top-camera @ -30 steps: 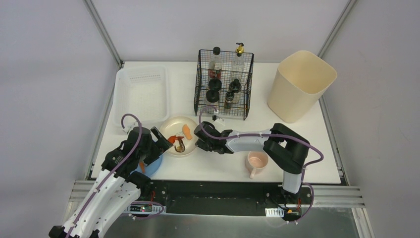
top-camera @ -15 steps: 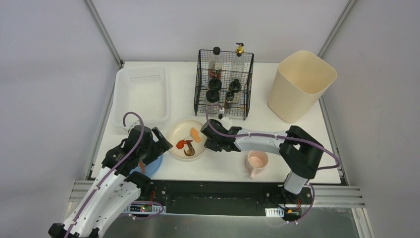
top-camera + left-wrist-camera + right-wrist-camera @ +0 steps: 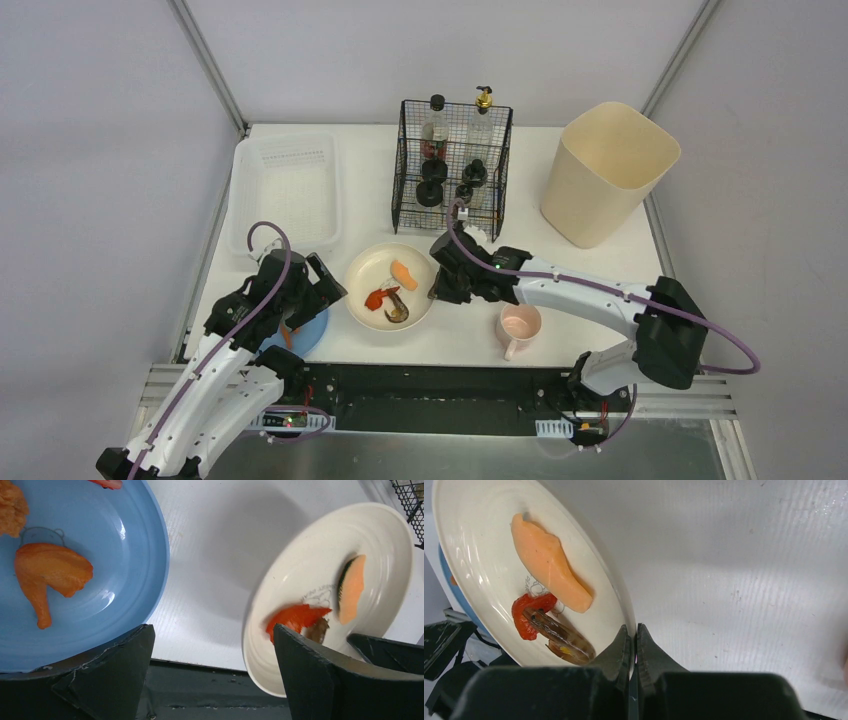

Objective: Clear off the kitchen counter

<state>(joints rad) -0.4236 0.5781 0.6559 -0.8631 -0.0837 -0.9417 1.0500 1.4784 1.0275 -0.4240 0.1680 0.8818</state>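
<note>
On the white kitchen counter [image 3: 590,285] a cream plate [image 3: 368,275] carries an orange slice [image 3: 551,572], a red piece [image 3: 526,612] and a brown shell-like piece [image 3: 559,635]. My right gripper [image 3: 437,285] [image 3: 634,630] is shut on this plate's right rim. The plate [image 3: 310,565] looks tilted and casts a shadow on the counter. My left gripper [image 3: 318,285] [image 3: 212,630] hangs open and holds nothing, between the cream plate and a blue plate [image 3: 308,335] [image 3: 115,555] holding orange fried pieces [image 3: 47,570].
A pink mug [image 3: 519,326] stands just right of the right gripper near the front edge. A black wire basket [image 3: 452,170] of bottles stands at the back middle, a cream bin [image 3: 608,172] back right, a translucent white tray [image 3: 285,190] back left.
My right gripper has carried the cream plate up and to the right. The left arm has stayed almost in place over the blue plate.
</note>
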